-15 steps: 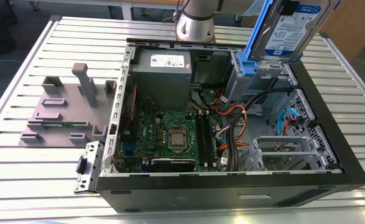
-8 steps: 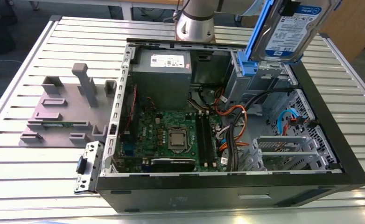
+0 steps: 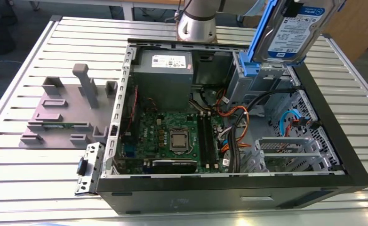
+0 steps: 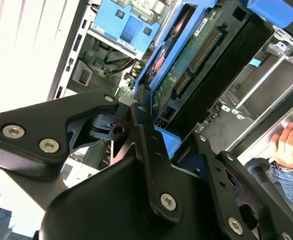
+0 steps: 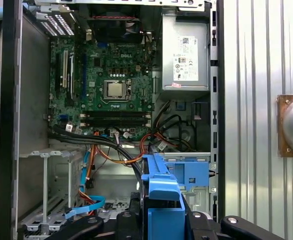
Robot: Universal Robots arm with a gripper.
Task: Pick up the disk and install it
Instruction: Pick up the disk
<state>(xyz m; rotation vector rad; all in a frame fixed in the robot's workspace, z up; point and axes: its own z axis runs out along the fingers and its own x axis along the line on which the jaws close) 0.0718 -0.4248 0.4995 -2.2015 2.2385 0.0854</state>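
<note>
Above the open black metal computer case (image 3: 234,190), toward the exterior view's right, the disk (image 3: 292,29), a labelled silver-grey hard drive in a bright blue plastic bracket, hangs tilted. The black gripper (image 4: 169,134) is clamped on the bracket's edges. A green motherboard (image 3: 171,134) lies inside the case.

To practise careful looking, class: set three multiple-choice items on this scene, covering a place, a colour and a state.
1. Where is the disk? A on a shelf; B held above the open computer case; C in a drawer.
2. Its bracket is: A red; B blue; C yellow.
3. The pincer is: A open and empty; B shut on a cable; C shut on the disk.
Key: 1 B, the exterior view shows it over the case; 2 B, bright blue in both wrist views; 3 C, its fingers clamp the disk.
</note>
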